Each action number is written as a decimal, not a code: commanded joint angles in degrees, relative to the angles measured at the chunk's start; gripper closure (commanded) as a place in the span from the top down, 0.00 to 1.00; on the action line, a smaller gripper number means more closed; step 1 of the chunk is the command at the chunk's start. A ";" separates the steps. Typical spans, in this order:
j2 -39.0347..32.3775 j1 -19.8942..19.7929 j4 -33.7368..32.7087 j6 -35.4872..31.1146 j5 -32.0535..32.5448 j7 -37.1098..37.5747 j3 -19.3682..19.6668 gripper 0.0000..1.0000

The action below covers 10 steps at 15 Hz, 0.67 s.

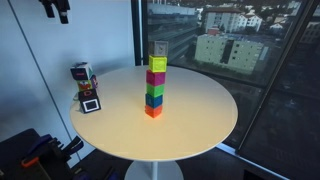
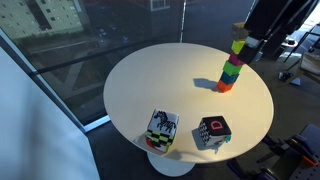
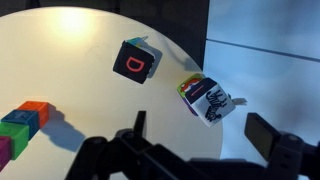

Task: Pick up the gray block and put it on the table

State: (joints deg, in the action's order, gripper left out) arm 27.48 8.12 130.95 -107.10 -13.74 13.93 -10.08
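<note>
My claw [image 3: 200, 140] hangs above the round table [image 1: 205, 125], jaws spread wide and empty. The gray block [image 1: 158, 48] sits on the yellow cube [image 1: 157, 63], topping the cube stack [image 1: 155, 90]. Three patterned toy cubes [image 3: 135, 62] lie well right of the stack in the wrist view.

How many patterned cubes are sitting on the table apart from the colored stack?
3: a red-marked black cube and a black-and-white patterned cube stacked on a colorful one, side by side near the table edge.
</note>
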 commanded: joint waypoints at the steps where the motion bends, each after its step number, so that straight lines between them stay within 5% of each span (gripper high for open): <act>1: -2.26 -1.35 -2.14 -0.81 3.01 -0.66 -0.08 1.00; 10: -6.80 -5.50 -5.19 -5.24 12.50 1.66 0.56 1.00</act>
State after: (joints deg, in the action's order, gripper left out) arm 23.14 3.88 128.70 -112.13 -4.20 14.15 -9.87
